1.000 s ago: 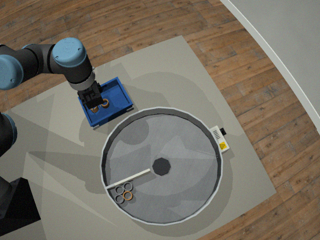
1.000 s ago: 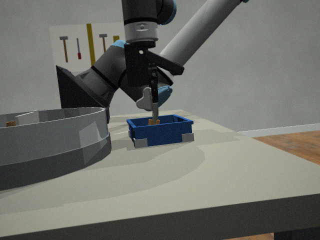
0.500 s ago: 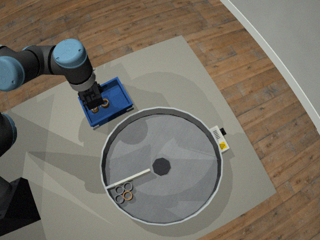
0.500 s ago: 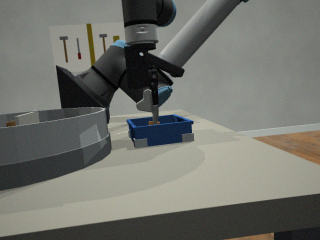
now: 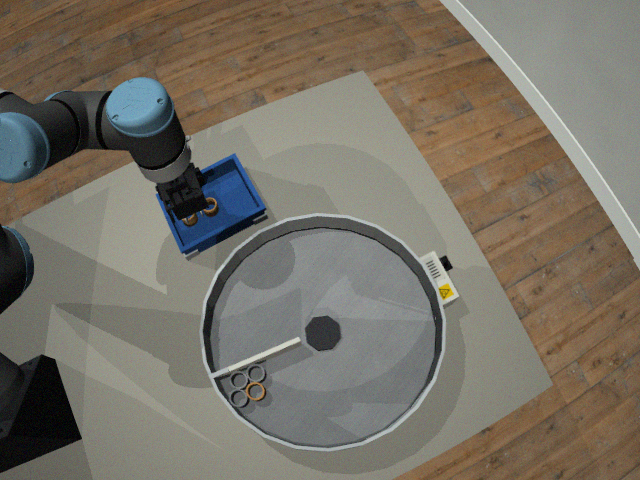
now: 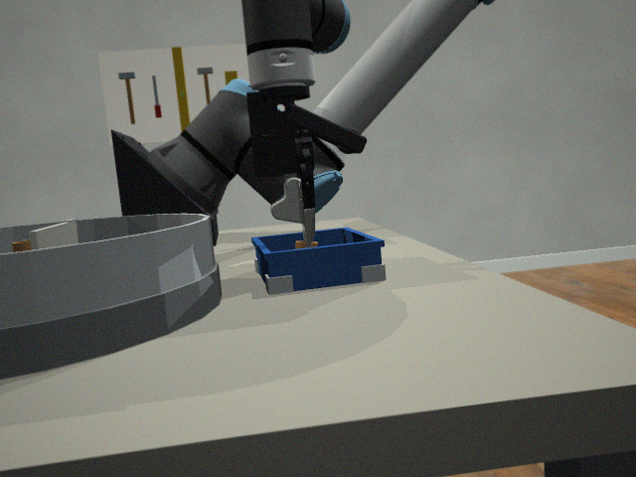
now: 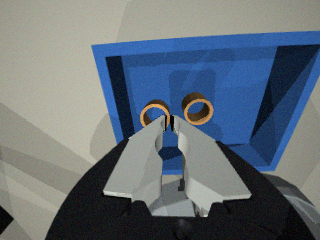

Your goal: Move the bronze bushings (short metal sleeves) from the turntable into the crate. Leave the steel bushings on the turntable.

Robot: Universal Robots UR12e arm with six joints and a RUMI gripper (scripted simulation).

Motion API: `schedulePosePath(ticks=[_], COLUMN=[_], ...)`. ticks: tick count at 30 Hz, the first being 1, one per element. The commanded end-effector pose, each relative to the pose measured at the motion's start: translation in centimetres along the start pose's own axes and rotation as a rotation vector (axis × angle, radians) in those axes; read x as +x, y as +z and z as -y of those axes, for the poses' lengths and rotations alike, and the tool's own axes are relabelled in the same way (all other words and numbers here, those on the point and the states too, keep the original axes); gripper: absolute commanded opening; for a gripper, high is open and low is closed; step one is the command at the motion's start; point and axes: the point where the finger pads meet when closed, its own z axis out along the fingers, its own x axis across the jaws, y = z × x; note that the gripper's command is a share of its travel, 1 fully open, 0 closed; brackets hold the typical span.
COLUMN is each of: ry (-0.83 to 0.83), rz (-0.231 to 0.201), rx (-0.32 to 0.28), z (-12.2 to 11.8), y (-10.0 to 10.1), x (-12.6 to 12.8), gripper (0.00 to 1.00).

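My gripper [image 6: 308, 243] [image 7: 168, 116] is shut on the wall of a bronze bushing [image 5: 190, 222] [image 6: 299, 244] [image 7: 158, 103] and holds it inside the blue crate [image 5: 235, 188] [image 6: 318, 267] [image 7: 150, 41], near rim height. Another bronze bushing [image 5: 215, 203] [image 7: 191, 100] stands in the crate beside it, to the right in the wrist view. On the grey turntable [image 5: 372, 356] [image 6: 102, 277], a bronze bushing [image 5: 264, 391] [image 6: 21, 245] stands in a cluster with three steel bushings [image 5: 264, 373] near the wall. In the top view the fingertips are hidden under the gripper body.
A pale divider bar [image 5: 266, 353] [image 6: 54, 235] runs inward from the turntable wall beside the cluster. The turntable's raised wall stands close to the crate. A white box [image 5: 439, 279] with a warning label sits outside the far side of the turntable.
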Motion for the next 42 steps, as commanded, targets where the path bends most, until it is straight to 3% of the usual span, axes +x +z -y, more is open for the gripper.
schedulePosePath(ticks=[1,42], ry=[0.0,0.0], rz=[-0.001,-0.001], rx=[0.0,0.0], z=[0.0,0.0], y=[-0.05,0.53], x=[0.05,0.05], gripper=[0.0,0.0])
